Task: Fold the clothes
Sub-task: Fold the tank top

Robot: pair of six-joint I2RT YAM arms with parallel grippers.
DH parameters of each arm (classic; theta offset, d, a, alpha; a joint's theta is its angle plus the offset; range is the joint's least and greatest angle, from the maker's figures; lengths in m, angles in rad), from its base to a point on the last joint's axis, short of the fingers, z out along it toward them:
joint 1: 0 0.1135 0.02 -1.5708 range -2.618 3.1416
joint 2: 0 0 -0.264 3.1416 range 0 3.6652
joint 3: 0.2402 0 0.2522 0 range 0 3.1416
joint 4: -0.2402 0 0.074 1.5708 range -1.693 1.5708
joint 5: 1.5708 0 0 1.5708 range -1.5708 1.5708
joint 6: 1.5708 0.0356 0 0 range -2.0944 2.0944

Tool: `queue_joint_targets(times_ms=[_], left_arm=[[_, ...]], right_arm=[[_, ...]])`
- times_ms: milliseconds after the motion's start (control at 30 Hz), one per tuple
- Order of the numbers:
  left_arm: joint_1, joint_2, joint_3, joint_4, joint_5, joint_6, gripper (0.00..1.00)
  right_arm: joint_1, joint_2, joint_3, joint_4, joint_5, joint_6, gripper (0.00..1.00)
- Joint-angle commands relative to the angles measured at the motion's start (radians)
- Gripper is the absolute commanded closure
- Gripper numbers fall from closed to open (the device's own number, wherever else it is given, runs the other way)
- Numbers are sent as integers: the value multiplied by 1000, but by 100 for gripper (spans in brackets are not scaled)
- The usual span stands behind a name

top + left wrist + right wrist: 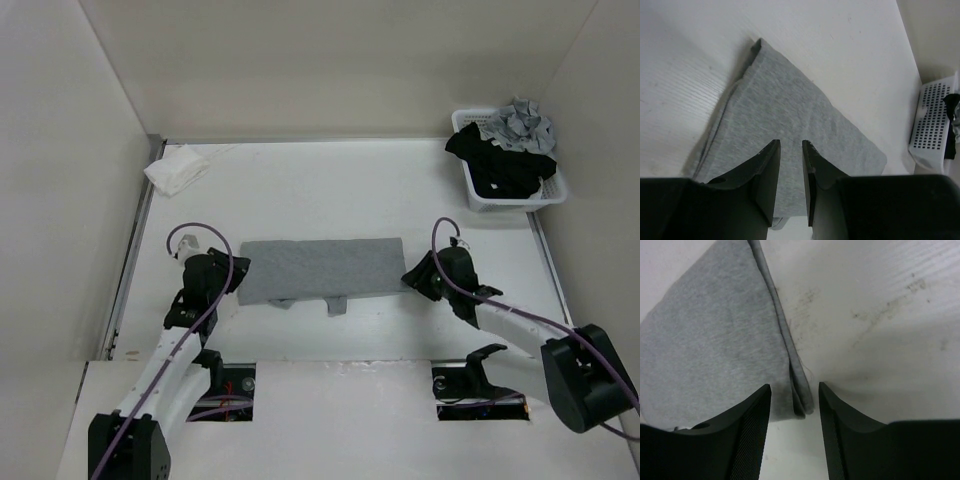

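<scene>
Far left corner: small white cloth [178, 168], crumpled, lying against the wall, well apart from everything else. Left gripper [791, 145] sits at the left end of the grey tank top [322, 270]; jaws stand a narrow gap apart, nothing pinched between them, grey fabric showing below through the gap. Tank top lies flat in the middle of the white table [330, 190], folded into a long strip running left to right between the two grippers. Two small tabs of fabric stick out from its near edge. Layered edges show at both ends in the wrist views. Right gripper [795, 387] is at the strip's right end, jaws part open, straddling the near right corner of the fabric without gripping it. Far right corner: white perforated basket [515, 203] holding a black garment [500, 165] that spills over its rim, with a grey-and-white patterned cloth [520, 125] on top.
</scene>
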Motion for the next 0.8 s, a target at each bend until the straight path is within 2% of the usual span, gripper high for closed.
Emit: queue_joint_targets(times_ms=[0, 100, 267, 367, 500, 633, 767], left_arm=[[-70, 33, 52, 146, -53, -3, 78], [-122, 63, 74, 178, -91, 12, 78], [-171, 123, 103, 242, -91, 29, 78], [-195, 149, 108, 284, -87, 31, 78], [-261, 203, 109, 342, -73, 21, 78], [-352, 258, 112, 394, -93, 12, 77], [-403, 272, 117, 411, -103, -5, 77]], right_arm=[[-2, 64, 43, 123, -38, 15, 52], [-2, 127, 50, 170, -53, 55, 56], [-3, 224, 41, 282, -72, 130, 85], [-11, 157, 23, 290, 1, 149, 98], [-23, -40, 21, 151, 104, 111, 100], [-28, -230, 87, -53, 175, 19, 100], [6, -293, 205, -149, 215, -92, 100]])
